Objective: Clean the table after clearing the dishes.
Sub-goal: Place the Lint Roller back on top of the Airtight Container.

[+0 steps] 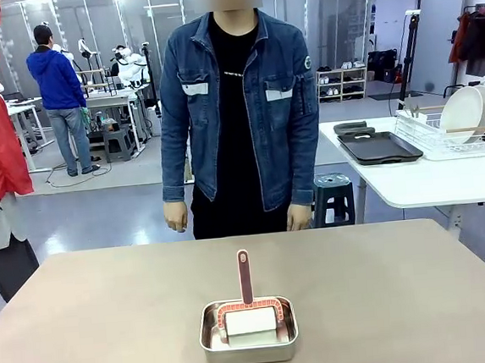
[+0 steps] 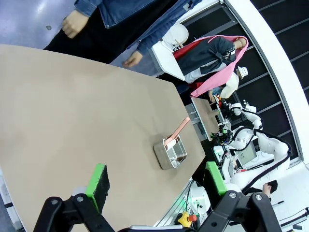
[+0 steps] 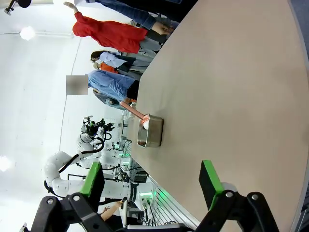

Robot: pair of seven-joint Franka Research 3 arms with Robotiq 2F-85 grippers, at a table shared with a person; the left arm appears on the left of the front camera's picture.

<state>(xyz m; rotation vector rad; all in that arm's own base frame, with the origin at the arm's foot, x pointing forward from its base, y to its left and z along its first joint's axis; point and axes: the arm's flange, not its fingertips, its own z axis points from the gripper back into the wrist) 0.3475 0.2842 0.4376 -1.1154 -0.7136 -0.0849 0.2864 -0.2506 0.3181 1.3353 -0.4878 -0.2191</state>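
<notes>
The tan table (image 1: 111, 329) carries a shiny steel pan (image 1: 249, 342) near its front middle. In the pan rests a white pad cleaning tool (image 1: 250, 319) with a reddish frame, its handle upright. The dishes (image 1: 464, 114), round white plates, stand on edge in a wire rack on the white side table at the right. My left gripper (image 2: 157, 186) is open above the table (image 2: 72, 111), well short of the pan (image 2: 170, 153). My right gripper (image 3: 150, 186) is open too, over the table (image 3: 231, 87), with the pan (image 3: 149, 130) far ahead.
A person in a denim jacket (image 1: 236, 106) stands at the table's far edge, hands hanging at the sides. Dark trays (image 1: 380, 146) lie on the white side table (image 1: 429, 182), beside the rack. A stool (image 1: 333, 195) stands behind the table.
</notes>
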